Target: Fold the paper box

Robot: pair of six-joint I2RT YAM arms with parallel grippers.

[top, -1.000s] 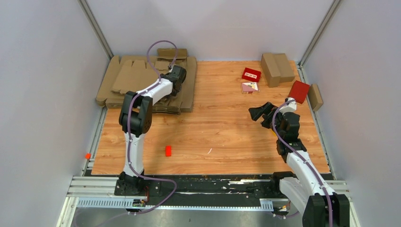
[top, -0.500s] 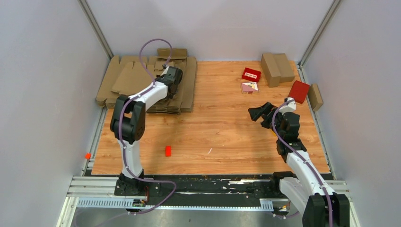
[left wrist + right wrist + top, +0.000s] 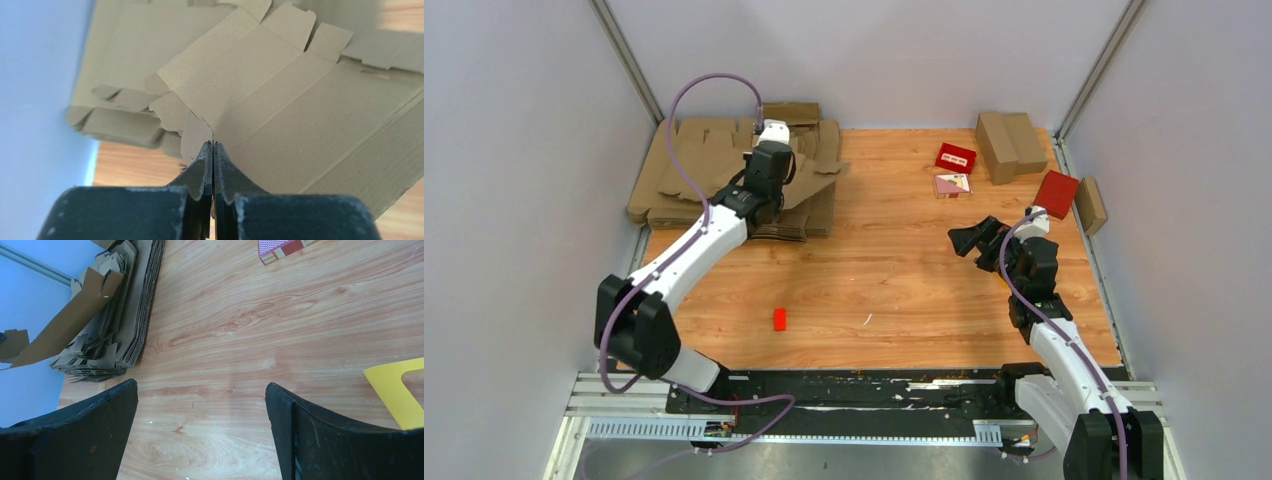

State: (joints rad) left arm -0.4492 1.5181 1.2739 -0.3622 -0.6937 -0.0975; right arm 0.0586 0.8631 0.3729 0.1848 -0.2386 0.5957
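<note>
The middle of the tabletop (image 3: 894,270) lies bare from the near edge to the back wall. Only a small red block (image 3: 780,319) sits on it, toward the near left. The left arm (image 3: 689,250) slants across the left side. A stack of cardboard blanks (image 3: 674,180) fills the far left corner, and the paper box (image 3: 260,85), pinched by the closed left tool (image 3: 213,145), tilts up above it. Far right is crowded: a flat red box (image 3: 955,157), a patterned box (image 3: 952,184), two folded brown boxes (image 3: 1009,145) and a larger red box (image 3: 1056,190). The right tool (image 3: 200,390) hangs wide open over bare wood, with a yellow frame (image 3: 397,390) just to its right. Grey walls close the left, back and right.
</note>
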